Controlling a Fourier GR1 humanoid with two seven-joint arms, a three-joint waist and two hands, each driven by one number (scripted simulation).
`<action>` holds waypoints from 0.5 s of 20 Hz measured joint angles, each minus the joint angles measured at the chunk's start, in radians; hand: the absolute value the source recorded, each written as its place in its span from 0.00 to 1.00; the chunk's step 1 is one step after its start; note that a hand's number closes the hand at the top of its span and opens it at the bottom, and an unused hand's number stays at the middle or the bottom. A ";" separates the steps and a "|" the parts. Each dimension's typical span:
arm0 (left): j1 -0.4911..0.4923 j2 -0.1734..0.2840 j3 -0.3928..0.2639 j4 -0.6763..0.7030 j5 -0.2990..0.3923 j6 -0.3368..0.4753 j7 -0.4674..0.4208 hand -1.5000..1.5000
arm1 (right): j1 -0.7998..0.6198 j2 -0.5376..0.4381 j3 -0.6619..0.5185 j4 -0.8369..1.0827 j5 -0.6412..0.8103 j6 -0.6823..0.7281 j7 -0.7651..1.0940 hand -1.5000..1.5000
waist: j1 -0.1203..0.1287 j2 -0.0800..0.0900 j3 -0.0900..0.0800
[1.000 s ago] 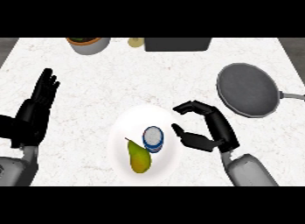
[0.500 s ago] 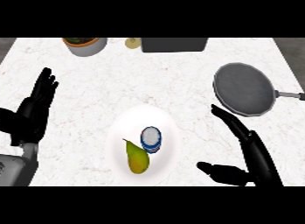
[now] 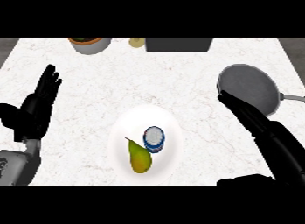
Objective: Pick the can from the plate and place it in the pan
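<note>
With the right hand point(image 3: 264, 127) open wide and well off the can point(image 3: 154, 138), it should curl squarely round it, clear of the pear point(image 3: 139, 156).

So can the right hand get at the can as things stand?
Probably yes. The right hand is open beside the plate; the can stands on the far side, the pear lies nearer.

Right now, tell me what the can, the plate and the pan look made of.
Can: likely metal, pale shiny lid, blue side.
Plate: probably glazed ceramic, plain smooth white.
Pan: seemingly dark metal, matte grey inside, lighter rim, slim handle. The look alone leaves all three uncertain.
</note>
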 measured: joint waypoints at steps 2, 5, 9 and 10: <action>-0.018 -0.011 0.002 0.021 -0.005 -0.010 -0.002 0.50 | -0.077 0.010 -0.003 -0.024 0.005 0.057 0.094 0.00 | 0.004 0.002 0.000; -0.024 -0.022 0.012 0.041 -0.016 -0.021 -0.007 0.50 | -0.212 0.064 -0.003 -0.008 0.005 0.131 0.216 0.00 | 0.011 0.003 0.001; -0.017 -0.029 0.034 0.041 -0.019 -0.049 -0.016 0.50 | -0.317 0.191 0.050 0.056 0.038 0.174 0.302 0.00 | 0.014 0.003 0.002; -0.011 -0.033 0.034 0.031 -0.024 -0.044 -0.007 0.50 | -0.336 0.218 0.055 0.061 0.031 0.189 0.323 0.00 | 0.015 0.003 0.002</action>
